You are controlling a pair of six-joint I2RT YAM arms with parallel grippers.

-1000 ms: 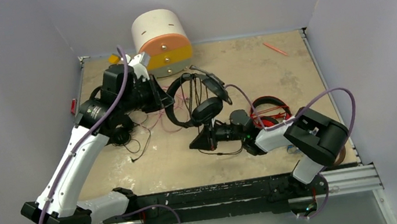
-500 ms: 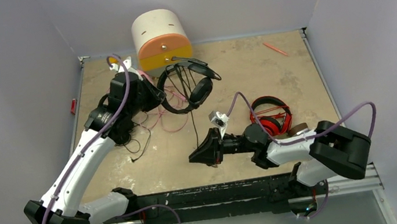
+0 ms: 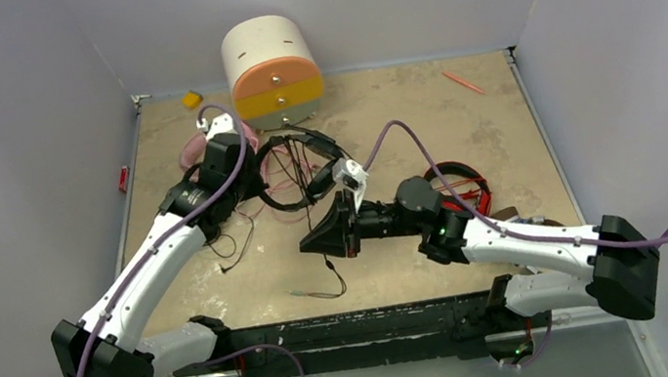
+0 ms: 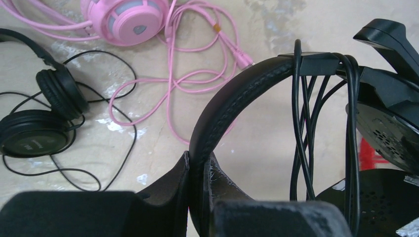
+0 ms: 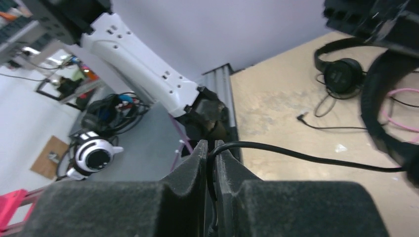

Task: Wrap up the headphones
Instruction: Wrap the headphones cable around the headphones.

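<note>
Left gripper [image 4: 200, 167] clenched on the band [image 4: 232, 106] of the black headphones [image 3: 293, 170], held over the table [image 3: 457, 112] left of centre; right gripper [image 5: 211, 154] pinches the cable [image 5: 306, 158], so I should lay the next turn taut beside the loops [image 4: 304, 123].

walls [image 3: 18, 75]: plain pale lavender on three sides of me | table [image 3: 459, 122]: tan top, scuffed white in patches | near edge: silver metal rail [image 3: 592, 295] | beyond it: grey floor [image 5: 138, 148] | light: even, soft shadows

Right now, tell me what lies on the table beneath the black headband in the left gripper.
Beneath the held headband, loops of pink cable lie on the bare table. Its wound black cable and the left gripper hide whatever lies beneath them.
</note>
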